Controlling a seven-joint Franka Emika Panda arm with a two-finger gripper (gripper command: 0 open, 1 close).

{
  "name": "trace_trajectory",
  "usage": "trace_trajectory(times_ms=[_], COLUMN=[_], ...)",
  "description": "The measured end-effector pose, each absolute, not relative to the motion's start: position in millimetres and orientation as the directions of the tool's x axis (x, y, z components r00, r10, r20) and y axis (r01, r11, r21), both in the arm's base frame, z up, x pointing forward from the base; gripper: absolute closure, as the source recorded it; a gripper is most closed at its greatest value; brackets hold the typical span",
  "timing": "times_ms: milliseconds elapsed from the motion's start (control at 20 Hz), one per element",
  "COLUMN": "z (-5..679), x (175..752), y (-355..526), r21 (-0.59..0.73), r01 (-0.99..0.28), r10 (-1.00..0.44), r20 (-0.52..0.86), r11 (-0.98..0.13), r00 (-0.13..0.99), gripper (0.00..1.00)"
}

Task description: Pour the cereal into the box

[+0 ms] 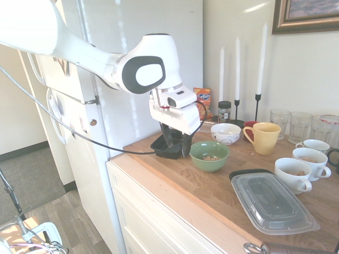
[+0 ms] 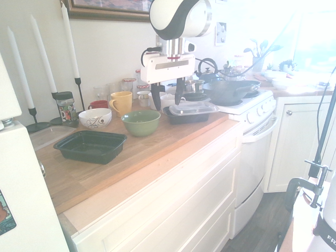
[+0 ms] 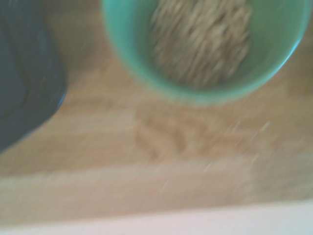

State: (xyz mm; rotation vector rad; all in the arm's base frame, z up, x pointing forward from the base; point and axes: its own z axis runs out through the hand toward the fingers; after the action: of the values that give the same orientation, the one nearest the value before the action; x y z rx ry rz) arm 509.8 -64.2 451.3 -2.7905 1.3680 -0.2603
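The cereal is a tan heap lying inside a green bowl on the wooden counter. In the first exterior view it shows as a few brown bits. The box, a shallow black tray, sits left of the bowl; in the first exterior view the tray is partly hidden behind the gripper. My gripper hangs above the counter between tray and bowl, pointing down, open and holding nothing. From the other side the gripper stands well above the bowl.
Behind the green bowl are a white patterned bowl and a yellow mug. A clear-lidded container, white cups, glasses, candles and an orange snack bag also stand on the counter. The fridge rises at the left.
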Motion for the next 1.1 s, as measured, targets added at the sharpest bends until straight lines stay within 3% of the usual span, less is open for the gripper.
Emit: trace_trajectory(times_ms=[550,1050,1100], z=[422.1,353.8,347.6], x=[649.6,707.2,710.4], y=[-117.3,-136.5,-137.1], r21=[-0.056,-0.030,-0.028], r01=[-0.795,-0.815,-0.815], r10=[-0.793,-0.813,-0.813], r20=[0.138,0.100,0.098], r11=[-0.604,-0.579,-0.579], r00=[0.593,0.574,0.574], gripper=[0.00,0.00,1.00])
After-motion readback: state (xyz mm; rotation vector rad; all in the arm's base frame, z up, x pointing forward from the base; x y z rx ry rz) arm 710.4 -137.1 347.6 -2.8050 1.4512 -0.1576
